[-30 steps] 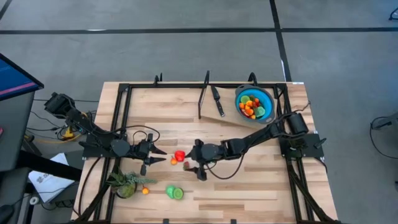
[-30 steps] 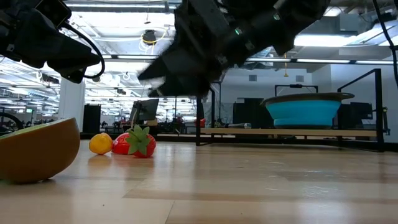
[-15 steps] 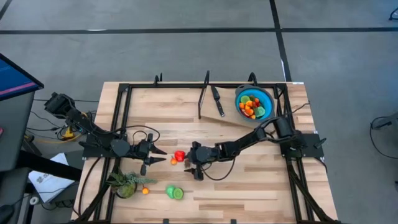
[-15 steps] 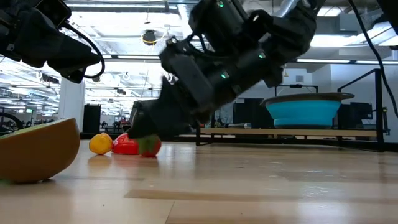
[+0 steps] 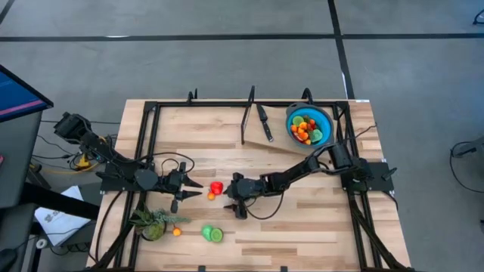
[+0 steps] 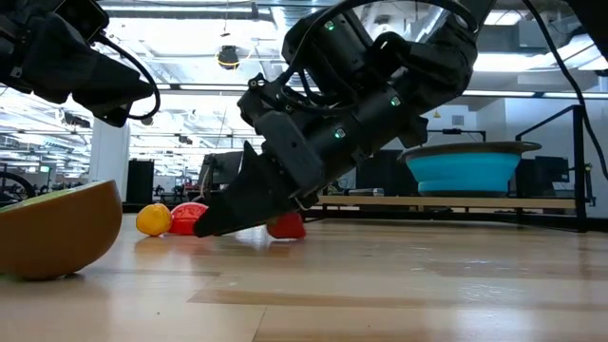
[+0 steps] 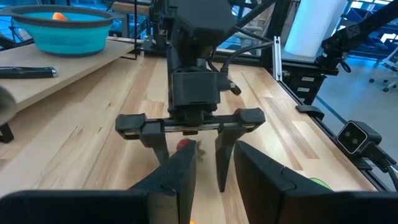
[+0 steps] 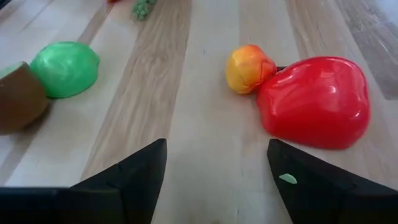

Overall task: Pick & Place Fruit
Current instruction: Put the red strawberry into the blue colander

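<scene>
A red fruit (image 8: 314,102) lies on the wooden table with a small orange-yellow fruit (image 8: 249,68) against it, in the table's middle (image 5: 217,187). My right gripper (image 8: 217,183) is open, low over the table just right of them (image 5: 228,195), and the red fruit lies ahead of one finger (image 8: 311,180). In the low view red shows on both sides of that gripper's fingertip (image 6: 204,228). A green fruit (image 8: 65,68) and a brown one (image 8: 18,96) lie nearer the front edge. My left gripper (image 5: 198,189) waits open to the fruits' left, holding nothing. My right gripper has one fingertip (image 8: 277,149) right beside the red fruit's nearest edge (image 8: 280,132), slanting down from the table's right. Whether it touches the fruit, I cannot tell. The fruit rests on the table.
A blue bowl (image 5: 327,125) holding several fruits stands at the far right. A black-handled knife (image 5: 263,122) lies left of it. A spiky green plant (image 5: 151,223) and a small orange fruit (image 5: 177,232) sit near the front left. Black frame rails (image 5: 151,136) border the table.
My right gripper has come down from above the table to just over its surface, moving a little toward the left and the red fruit. In the low view it now covers part of a separate strawberry, whose green leaves no longer show.
</scene>
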Controlling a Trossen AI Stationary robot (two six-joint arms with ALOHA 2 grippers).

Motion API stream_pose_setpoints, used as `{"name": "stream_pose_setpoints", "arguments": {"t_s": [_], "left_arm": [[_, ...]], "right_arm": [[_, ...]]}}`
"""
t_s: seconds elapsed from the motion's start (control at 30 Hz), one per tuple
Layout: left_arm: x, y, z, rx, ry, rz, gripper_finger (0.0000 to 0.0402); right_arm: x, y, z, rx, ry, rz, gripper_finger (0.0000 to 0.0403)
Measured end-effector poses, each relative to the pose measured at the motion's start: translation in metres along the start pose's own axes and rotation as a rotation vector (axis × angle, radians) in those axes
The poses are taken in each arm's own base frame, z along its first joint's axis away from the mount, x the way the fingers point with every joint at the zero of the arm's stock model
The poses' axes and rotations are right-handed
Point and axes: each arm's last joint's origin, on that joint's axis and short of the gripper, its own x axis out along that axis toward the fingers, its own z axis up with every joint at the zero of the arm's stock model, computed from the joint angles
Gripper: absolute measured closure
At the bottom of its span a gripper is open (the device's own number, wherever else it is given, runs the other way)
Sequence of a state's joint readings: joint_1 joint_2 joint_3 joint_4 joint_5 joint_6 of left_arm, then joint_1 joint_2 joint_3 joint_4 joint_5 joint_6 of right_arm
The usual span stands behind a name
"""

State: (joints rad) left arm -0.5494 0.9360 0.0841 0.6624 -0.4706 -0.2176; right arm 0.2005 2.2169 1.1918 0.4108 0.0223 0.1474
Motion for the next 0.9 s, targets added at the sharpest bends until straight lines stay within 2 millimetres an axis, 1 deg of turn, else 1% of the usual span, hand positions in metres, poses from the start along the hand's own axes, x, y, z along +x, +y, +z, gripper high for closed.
{"name": "stream_pose_setpoints", "arguments": {"t_s": [0.17,0.23,0.3,0.4,0.57,0.63,0.77,0.87,0.9], "left_arm": [[0.000,0.000,0.000,0.000,0.000,0.000,0.0298],[0.000,0.000,0.000,0.000,0.000,0.000,0.0298],[0.000,0.000,0.000,0.000,0.000,0.000,0.0298],[0.000,0.000,0.000,0.000,0.000,0.000,0.0298],[0.000,0.000,0.000,0.000,0.000,0.000,0.0298],[0.000,0.000,0.000,0.000,0.000,0.000,0.0298],[0.000,0.000,0.000,0.000,0.000,0.000,0.0298],[0.000,0.000,0.000,0.001,0.000,0.000,0.0298],[0.000,0.000,0.000,0.001,0.000,0.000,0.0298]], "right_arm": [[-0.006,-0.002,0.005,0.007,0.011,-0.006,0.0138],[-0.014,-0.002,0.010,0.007,0.027,-0.007,0.0138],[-0.026,-0.002,0.025,0.010,0.007,-0.008,0.0138],[-0.050,-0.002,0.045,0.013,0.015,-0.016,0.0138],[-0.086,-0.002,0.063,0.015,0.091,-0.033,0.0138],[-0.097,-0.003,0.063,0.025,0.143,-0.043,0.0138],[-0.107,-0.004,0.056,0.047,0.254,-0.065,0.0138],[-0.109,-0.005,0.050,0.046,0.319,-0.075,0.0138],[-0.106,-0.005,0.048,0.046,0.328,-0.077,0.0137]]}}
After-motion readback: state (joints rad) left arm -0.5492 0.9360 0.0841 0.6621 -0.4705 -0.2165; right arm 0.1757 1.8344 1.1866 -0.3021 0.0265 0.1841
